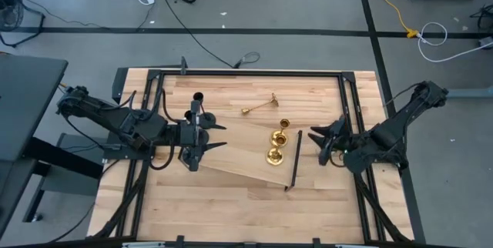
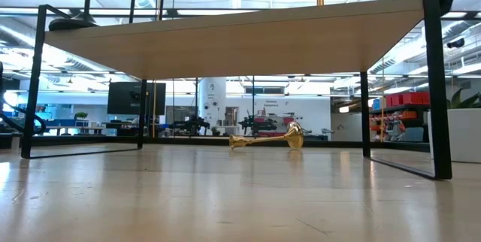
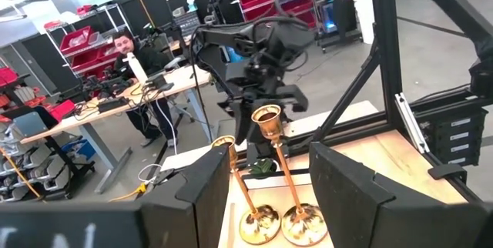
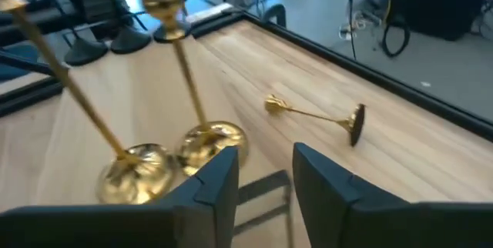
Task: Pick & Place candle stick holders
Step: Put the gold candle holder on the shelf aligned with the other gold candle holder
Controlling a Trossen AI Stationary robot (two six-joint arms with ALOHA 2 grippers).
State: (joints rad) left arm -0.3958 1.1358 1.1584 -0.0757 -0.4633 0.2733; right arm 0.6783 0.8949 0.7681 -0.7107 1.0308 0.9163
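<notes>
Two gold candle stick holders (image 1: 277,137) stand upright by their disc bases on a raised light wood board (image 1: 239,152). A third gold one (image 1: 260,107) lies on its side on the table beyond the board; it also shows in the low view (image 2: 267,140) and the right wrist view (image 4: 316,114). Black holders (image 1: 196,103) stand by my left arm. My left gripper (image 1: 223,135) is open and empty left of the gold ones, two of which show beyond its fingers (image 3: 269,163). My right gripper (image 1: 317,142) is open and empty to their right, with two gold bases (image 4: 212,144) just ahead of it.
The board stands on thin black bar legs (image 2: 432,77), and a black bar (image 1: 295,160) runs along its right end. A black frame (image 1: 254,73) rims the table. A person (image 3: 123,48) sits at a desk in the room beyond. Bare wood lies toward the table's near edge (image 1: 246,209).
</notes>
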